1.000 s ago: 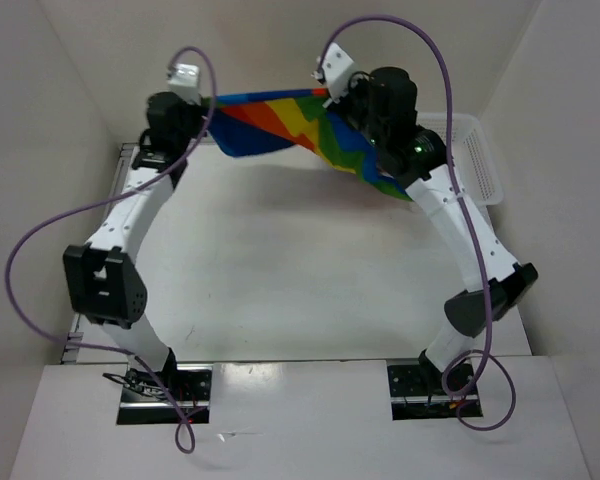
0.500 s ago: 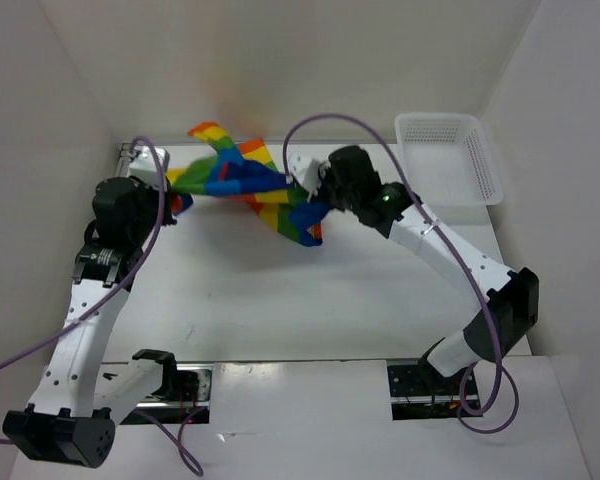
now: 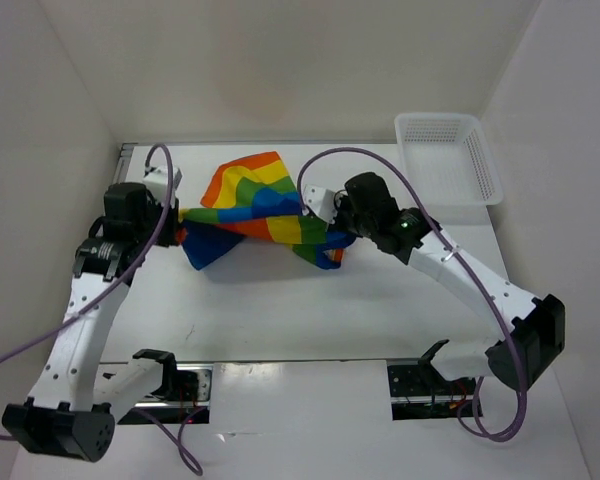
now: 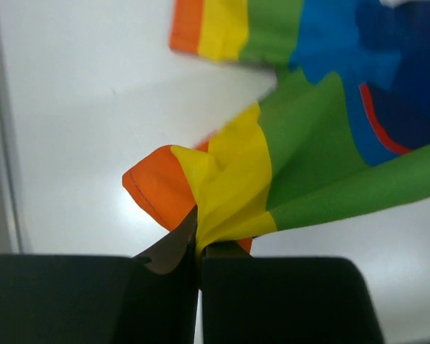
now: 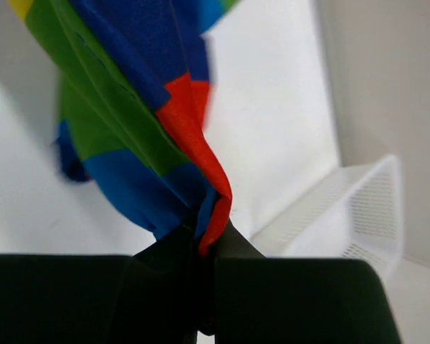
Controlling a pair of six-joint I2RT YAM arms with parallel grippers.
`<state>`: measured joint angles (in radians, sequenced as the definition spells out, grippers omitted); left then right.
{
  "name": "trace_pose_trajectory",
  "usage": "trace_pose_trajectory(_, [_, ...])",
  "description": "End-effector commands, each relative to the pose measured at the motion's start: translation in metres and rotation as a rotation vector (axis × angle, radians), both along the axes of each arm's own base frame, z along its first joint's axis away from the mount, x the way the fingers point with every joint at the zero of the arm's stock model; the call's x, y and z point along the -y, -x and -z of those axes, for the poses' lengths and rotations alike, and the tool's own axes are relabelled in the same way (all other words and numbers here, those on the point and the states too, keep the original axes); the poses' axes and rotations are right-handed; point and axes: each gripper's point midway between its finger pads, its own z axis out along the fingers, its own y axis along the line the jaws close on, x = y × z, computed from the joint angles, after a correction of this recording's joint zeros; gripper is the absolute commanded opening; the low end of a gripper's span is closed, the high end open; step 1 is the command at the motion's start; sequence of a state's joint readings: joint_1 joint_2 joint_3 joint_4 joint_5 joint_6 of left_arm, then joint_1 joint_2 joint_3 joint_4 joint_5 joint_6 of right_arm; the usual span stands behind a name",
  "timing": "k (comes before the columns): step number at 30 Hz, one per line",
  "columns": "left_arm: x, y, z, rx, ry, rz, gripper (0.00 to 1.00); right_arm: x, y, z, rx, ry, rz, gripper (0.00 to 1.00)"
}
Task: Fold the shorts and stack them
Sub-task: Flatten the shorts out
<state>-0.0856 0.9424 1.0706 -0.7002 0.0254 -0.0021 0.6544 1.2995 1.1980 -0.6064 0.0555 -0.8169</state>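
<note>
The shorts (image 3: 260, 205), pinched at opposite ends by left tool (image 4: 199, 247) and right tool (image 5: 206, 247), spread near the bench's (image 3: 280, 310) far edge for folding

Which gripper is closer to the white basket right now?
Right. The right gripper holds the shorts near the table's middle, left of the basket; the left gripper holds their other end at the left side.

Table: white table (image 3: 280, 310), bare across its near half.
Far right corner: white plastic mesh basket (image 3: 445, 160), standing upright.
Far edge, left of middle: rainbow-striped shorts (image 3: 255, 205), rumpled, partly resting on the surface.
</note>
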Motion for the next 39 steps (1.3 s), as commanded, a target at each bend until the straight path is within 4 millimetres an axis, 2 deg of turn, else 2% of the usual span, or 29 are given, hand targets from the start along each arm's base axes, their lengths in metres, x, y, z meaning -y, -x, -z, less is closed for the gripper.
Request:
trace_pose_trajectory(1, [-0.026,-0.067,-0.077,0.293,-0.051,-0.147,0.0,0.01,-0.07,-0.082,0.349,-0.123,0.234,0.0])
trace_pose_trajectory(2, [-0.03,-0.075,-0.095,0.347,-0.055,-0.174,0.0,0.011,-0.082,-0.119,0.421,-0.203,0.279,0.0])
trace_pose_trajectory(3, [-0.036,-0.085,-0.133,0.449,-0.055,-0.214,0.0,0.012,-0.088,-0.14,0.445,-0.278,0.317,0.0])
trace_pose_trajectory(4, [-0.039,-0.085,-0.153,0.501,-0.053,-0.234,0.0,0.019,-0.094,-0.157,0.466,-0.32,0.35,0.0])
trace_pose_trajectory(5, [-0.042,-0.088,-0.168,0.538,-0.052,-0.251,0.0,0.02,-0.092,-0.189,0.505,-0.378,0.358,0.0])
trace_pose_trajectory(6, [-0.047,-0.086,-0.196,0.599,-0.049,-0.282,0.0,0.024,-0.092,-0.198,0.503,-0.403,0.37,0.0])
trace_pose_trajectory(7, [-0.049,-0.083,-0.213,0.641,-0.044,-0.295,0.0,0.026,-0.088,-0.22,0.531,-0.43,0.369,0.0])
trace_pose_trajectory(8, [-0.051,-0.08,-0.227,0.677,-0.039,-0.308,0.0,0.02,-0.084,-0.228,0.523,-0.446,0.327,0.0])
trace_pose_trajectory(9, [-0.053,-0.073,-0.251,0.728,-0.031,-0.321,0.0,0.021,-0.076,-0.231,0.505,-0.441,0.307,0.0])
trace_pose_trajectory(10, [-0.054,-0.071,-0.26,0.748,-0.026,-0.323,0.0,0.023,-0.067,-0.251,0.525,-0.47,0.284,0.0])
trace_pose_trajectory(12, [-0.058,-0.058,-0.285,0.82,-0.013,-0.336,0.0,0.018,-0.052,-0.26,0.509,-0.476,0.213,0.0])
trace_pose_trajectory(14, [-0.06,-0.045,-0.306,0.877,-0.002,-0.35,0.0,0.019,-0.033,-0.282,0.535,-0.511,0.153,0.0])
trace_pose_trajectory(18, [-0.064,-0.019,-0.331,0.95,0.013,-0.366,0.0,0.015,0.004,-0.313,0.514,-0.586,0.041,0.0])
trace_pose_trajectory(20, [-0.065,-0.005,-0.348,0.999,0.025,-0.369,0.0,0.012,0.019,-0.315,0.464,-0.62,0.006,0.0])
trace_pose_trajectory(21, [-0.065,0.002,-0.36,1.027,0.032,-0.37,0.0,0.009,0.029,-0.327,0.463,-0.655,-0.032,0.0])
trace_pose_trajectory(23, [-0.066,0.01,-0.37,1.05,0.038,-0.371,0.0,0.009,0.04,-0.336,0.438,-0.698,-0.048,0.0])
trace_pose_trajectory(24, [-0.066,0.014,-0.376,1.065,0.042,-0.372,0.0,0.008,0.046,-0.351,0.454,-0.731,-0.068,0.0])
trace_pose_trajectory(27, [-0.068,0.018,-0.393,1.105,0.051,-0.383,0.0,0.006,0.048,-0.371,0.452,-0.805,-0.059,0.0])
trace_pose_trajectory(29, [-0.065,0.004,-0.395,1.099,0.05,-0.374,0.0,0.004,0.041,-0.378,0.459,-0.845,-0.041,0.0])
trace_pose_trajectory(30, [-0.064,-0.009,-0.394,1.083,0.046,-0.373,0.0,0.002,0.037,-0.378,0.449,-0.866,-0.025,0.0])
trace_pose_trajectory(32, [-0.062,-0.027,-0.391,1.063,0.042,-0.362,0.0,0.0,0.02,-0.372,0.452,-0.878,0.026,0.0])
trace_pose_trajectory(33, [-0.057,-0.05,-0.385,1.025,0.038,-0.351,0.0,0.001,0.007,-0.364,0.454,-0.867,0.071,0.0])
trace_pose_trajectory(34, [-0.056,-0.063,-0.38,1.001,0.032,-0.349,0.0,-0.002,-0.004,-0.353,0.445,-0.852,0.098,0.0])
trace_pose_trajectory(35, [-0.052,-0.08,-0.371,0.97,0.027,-0.332,0.0,-0.006,-0.016,-0.333,0.421,-0.827,0.124,0.0])
trace_pose_trajectory(36, [-0.048,-0.111,-0.351,0.912,0.015,-0.318,0.0,-0.007,-0.031,-0.315,0.396,-0.808,0.161,0.0])
trace_pose_trajectory(38, [-0.04,-0.142,-0.325,0.841,0.006,-0.279,0.0,-0.011,-0.061,-0.265,0.335,-0.733,0.237,0.0])
trace_pose_trajectory(39, [-0.036,-0.17,-0.299,0.778,-0.005,-0.267,0.0,-0.013,-0.071,-0.253,0.318,-0.739,0.257,0.0])
